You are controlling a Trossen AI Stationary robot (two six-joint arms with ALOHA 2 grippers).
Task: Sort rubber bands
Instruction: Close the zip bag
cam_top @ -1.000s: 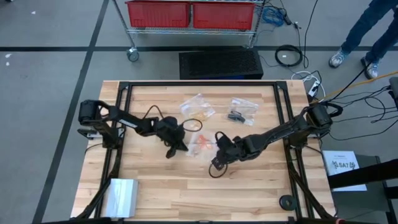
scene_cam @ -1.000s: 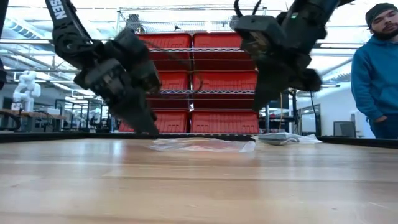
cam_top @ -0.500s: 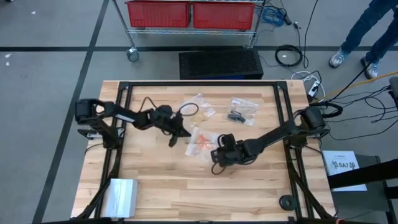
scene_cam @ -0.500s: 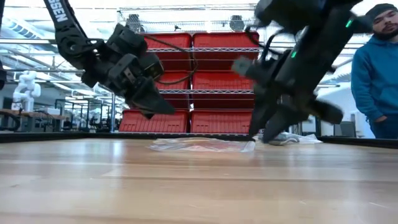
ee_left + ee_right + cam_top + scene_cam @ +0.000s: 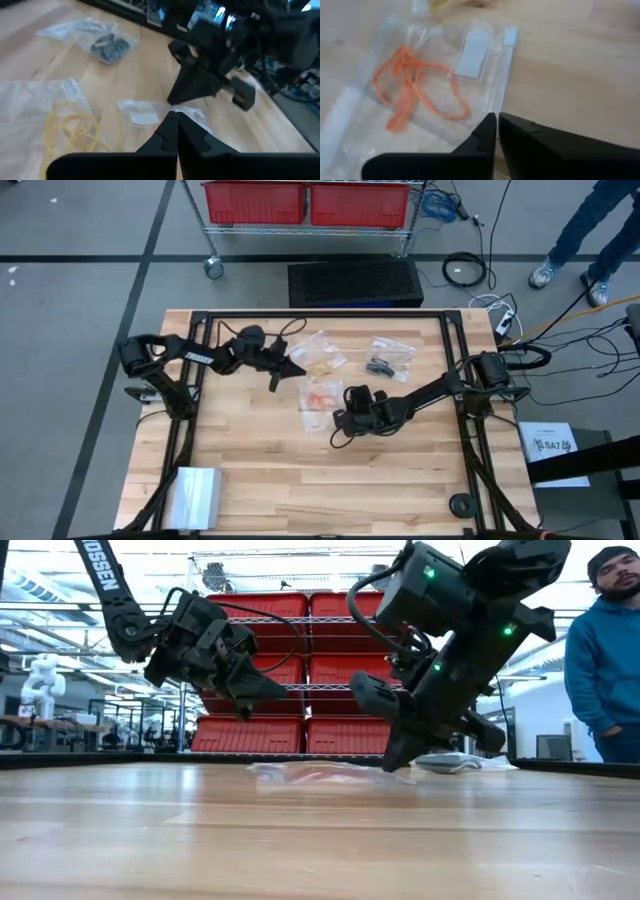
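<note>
Orange rubber bands (image 5: 412, 95) lie in a tangle inside a clear plastic bag (image 5: 318, 398) near the middle of the wooden counter (image 5: 260, 470), and the right claw (image 5: 338, 420) hangs just beside that bag's near edge with its fingers (image 5: 485, 132) pressed almost together, gripping nothing that can be seen. Yellowish-tan rubber bands (image 5: 67, 132) sit in a second clear bag (image 5: 320, 352) farther back on the counter, and the left claw (image 5: 298, 370) hovers raised above the counter beside it, its fingers (image 5: 170, 131) closed tight with nothing between them. Black rubber bands (image 5: 378, 365) rest in a third bag (image 5: 392, 348) toward the back right, well apart from both claws. In the low view a person in a blue hooded top (image 5: 605, 670) stands beyond the counter at the right, with red bins (image 5: 300, 670) on a rack behind the arms
</note>
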